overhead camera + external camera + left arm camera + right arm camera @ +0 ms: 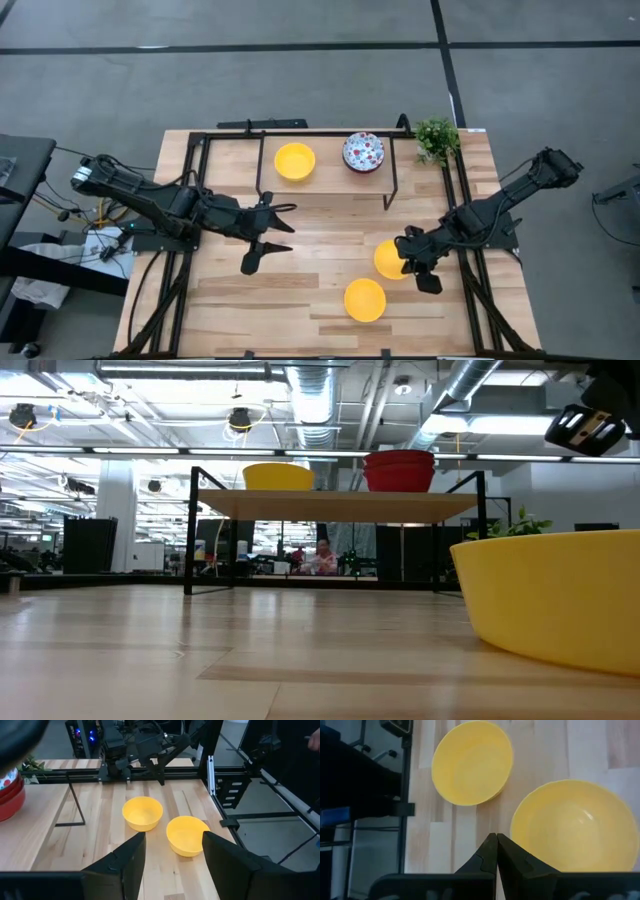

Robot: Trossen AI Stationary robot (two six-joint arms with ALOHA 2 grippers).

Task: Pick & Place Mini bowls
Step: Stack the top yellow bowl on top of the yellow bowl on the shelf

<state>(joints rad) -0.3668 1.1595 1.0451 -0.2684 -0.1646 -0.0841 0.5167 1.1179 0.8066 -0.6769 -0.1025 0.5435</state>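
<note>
From up top I've got three yellow bowls in sight: one on the shelf (330, 133) at the back (295, 161), next to the floral stack (363, 152), and two down on the table (250, 310) – one under the right gripper (412, 262), call it the near-gripper bowl (390, 259), and a front bowl (365, 300) closer to the table's front edge. The overhead only shows the speckled inside of the top floral bowl; the low camera shows that stack from the side as plain red outer walls, more than one bowl nested, though I can't count them. It also has the front bowl huge in the foreground.

Right wrist cam settles the fingers – they're pressed together with nothing between them, hovering just beside the near-gripper bowl's rim. Left gripper (262, 235) sits mid-table, well apart from every bowl, fingers spread wide and empty. All the yellow ones are plain, glossy and sit upright. The plant (437, 139) is at the back right corner.
</note>
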